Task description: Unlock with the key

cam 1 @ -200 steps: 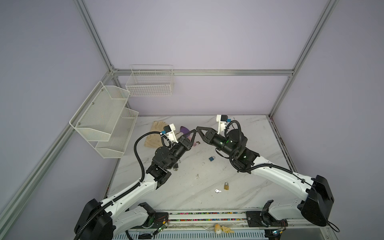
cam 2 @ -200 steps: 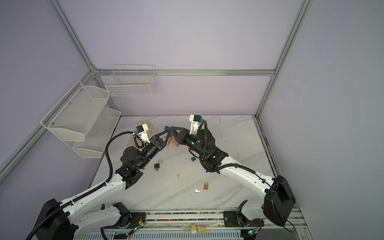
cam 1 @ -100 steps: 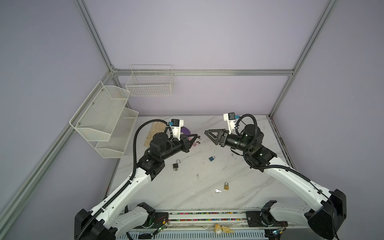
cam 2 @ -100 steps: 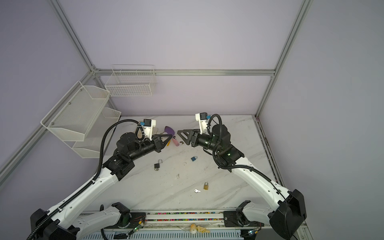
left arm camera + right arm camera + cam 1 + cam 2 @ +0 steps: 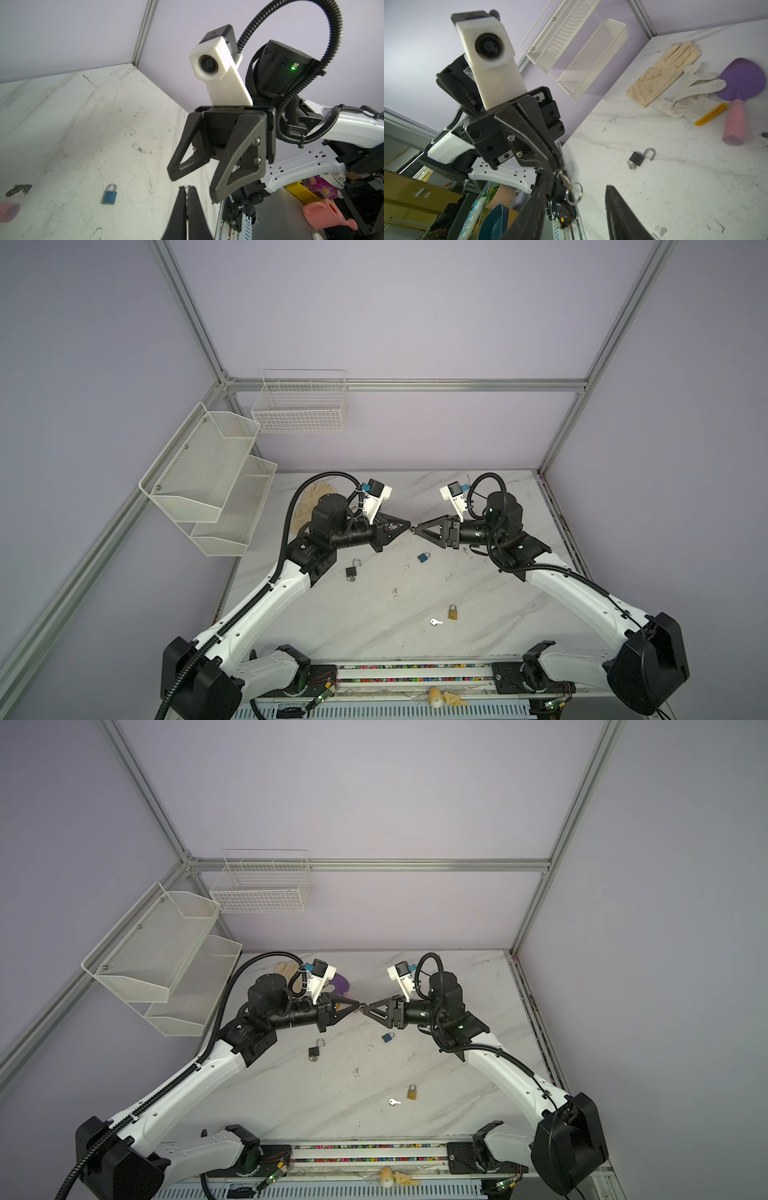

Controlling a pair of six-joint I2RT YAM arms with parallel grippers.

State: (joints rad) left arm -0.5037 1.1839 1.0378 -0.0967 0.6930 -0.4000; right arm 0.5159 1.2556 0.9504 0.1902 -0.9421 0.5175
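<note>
My left gripper is shut on a small key, and the key's ring dangles from it in the right wrist view. My right gripper faces it tip to tip above the table and stands open, with the ring between its fingers. In the left wrist view the left gripper shows only a thin sliver of metal between its closed jaws. On the table lie a blue padlock, shackle closed, a brass padlock, and a black padlock with its shackle open and keys at its base.
A loose silver key lies beside the brass padlock. Gloves and a purple trowel with a pink handle sit at the back left. Mesh shelves and a wire basket hang on the walls.
Both grippers have moved in from half a second ago and now meet tip to tip over the middle of the table. The left one stays shut.
</note>
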